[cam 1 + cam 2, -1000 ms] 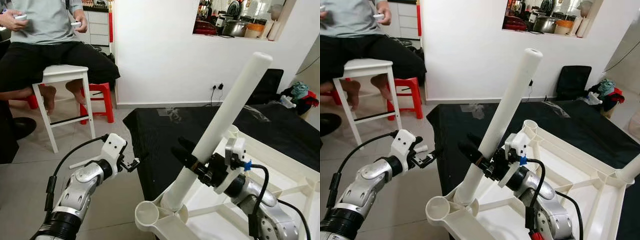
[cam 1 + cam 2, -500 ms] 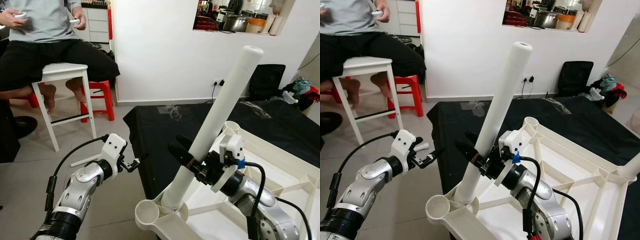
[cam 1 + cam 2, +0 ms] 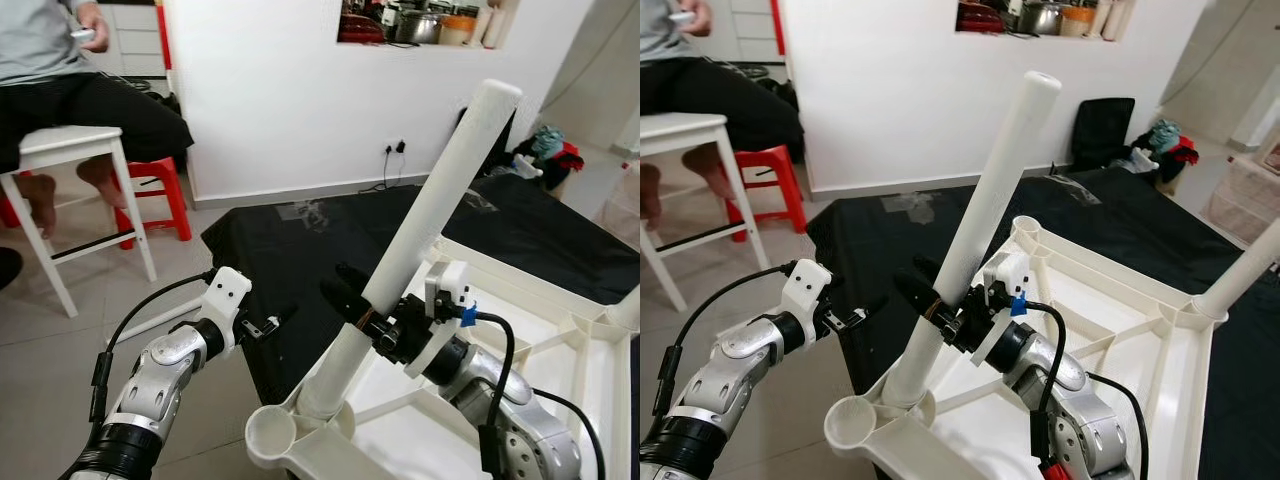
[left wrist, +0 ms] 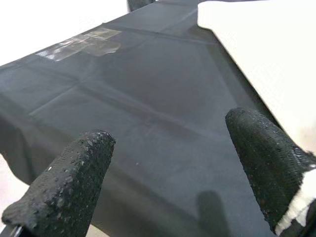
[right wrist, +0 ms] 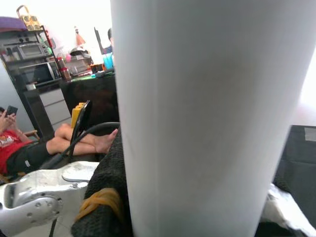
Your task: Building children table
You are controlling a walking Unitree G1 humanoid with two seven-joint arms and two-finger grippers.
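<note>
While clamped: right gripper [image 3: 362,312] fingers closed around white table leg [image 3: 430,215]
Leg: tilted, foot below the claw in corner socket of upturned tabletop [image 3: 560,340]
Left gripper [image 3: 272,322]: fingers apart, holding nothing, beside black cloth [image 4: 148,98]

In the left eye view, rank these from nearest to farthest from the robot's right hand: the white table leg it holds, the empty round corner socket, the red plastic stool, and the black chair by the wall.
1. White table leg, clamped in the right hand.
2. Empty round corner socket, just below, to its left.
3. and 4. Red plastic stool, far left, and black chair, by the wall at right: both far; too close to call.
</note>
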